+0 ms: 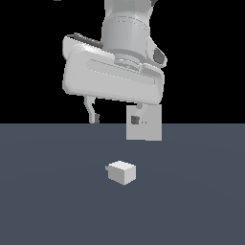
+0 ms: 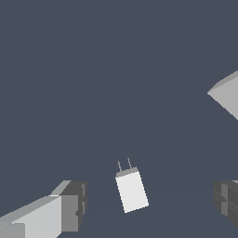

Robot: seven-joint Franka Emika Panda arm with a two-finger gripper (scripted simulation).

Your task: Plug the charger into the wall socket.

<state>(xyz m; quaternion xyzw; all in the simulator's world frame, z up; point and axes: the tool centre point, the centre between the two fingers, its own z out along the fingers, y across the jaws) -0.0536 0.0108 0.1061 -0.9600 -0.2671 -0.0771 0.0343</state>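
The gripper hangs above the desk with its two fingers spread wide apart, and it grasps nothing. In the exterior view, one finger shows clearly under the white hand body, while the other finger stands in front of the wall socket.

The charger lies on the desk, in the middle part of the surface, lower than the gripper and apart from it. It is a small white block. In the wrist view the charger is seen between the two dark fingertip pads, not touching either of them, and its two thin prongs point away from the block toward the open surface.

The wall socket is a flat light-grey panel that stands upright on the desk, farther back than the charger and a little toward the exterior view's right. Two tiny yellowish holes show near its centre. In the wrist view, only a grey corner of it appears at the edge.
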